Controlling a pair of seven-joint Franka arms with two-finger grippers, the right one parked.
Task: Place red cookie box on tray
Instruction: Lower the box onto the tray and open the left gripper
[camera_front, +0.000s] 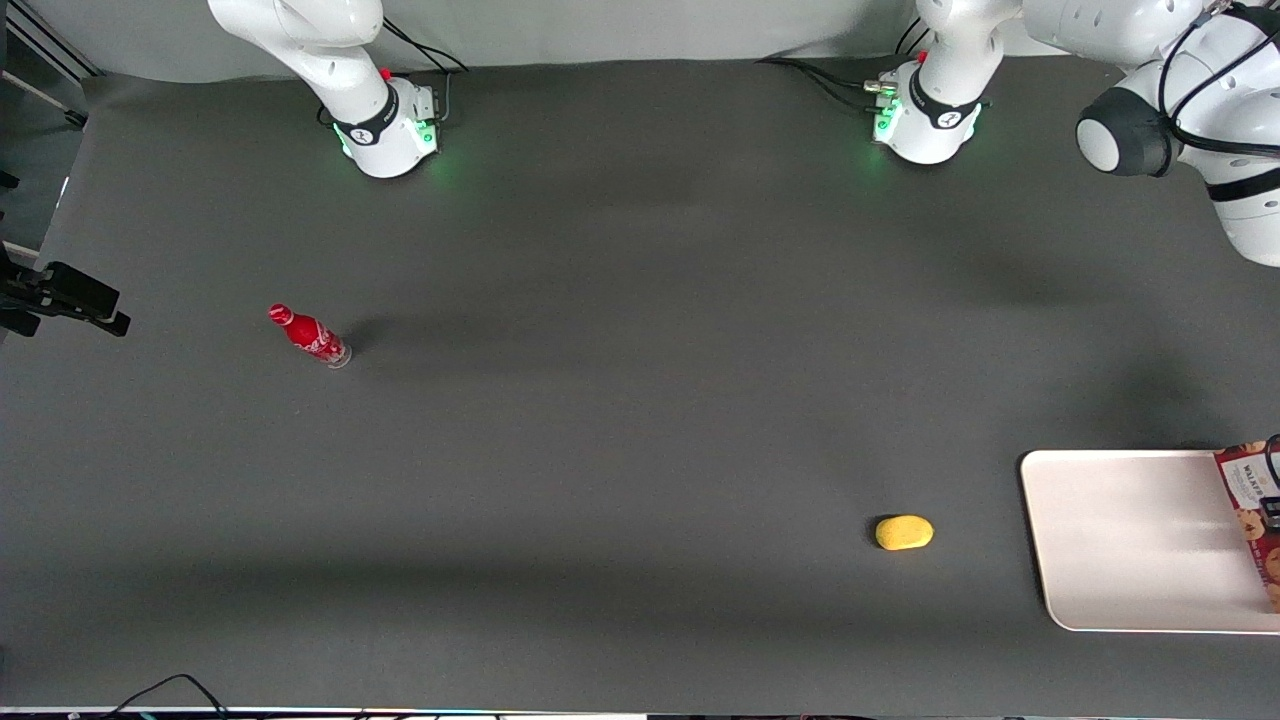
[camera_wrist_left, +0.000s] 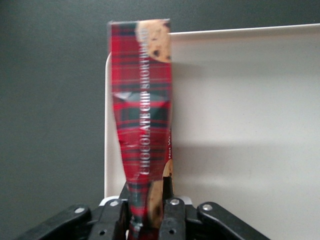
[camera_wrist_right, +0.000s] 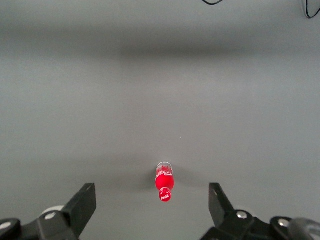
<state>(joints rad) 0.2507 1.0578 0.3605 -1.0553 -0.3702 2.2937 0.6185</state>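
Note:
My left gripper is shut on the red cookie box, pinching one end of its tartan side so the carton dents between the fingers. The box hangs edge-on above the off-white tray, near the tray's rim, with dark table showing beside it. In the front view the red cookie box shows only partly at the picture's border, over the tray at the working arm's end of the table. Most of the gripper is out of that view.
A yellow rounded object lies on the dark table beside the tray, toward the parked arm. A red bottle stands toward the parked arm's end and also appears in the right wrist view as the bottle.

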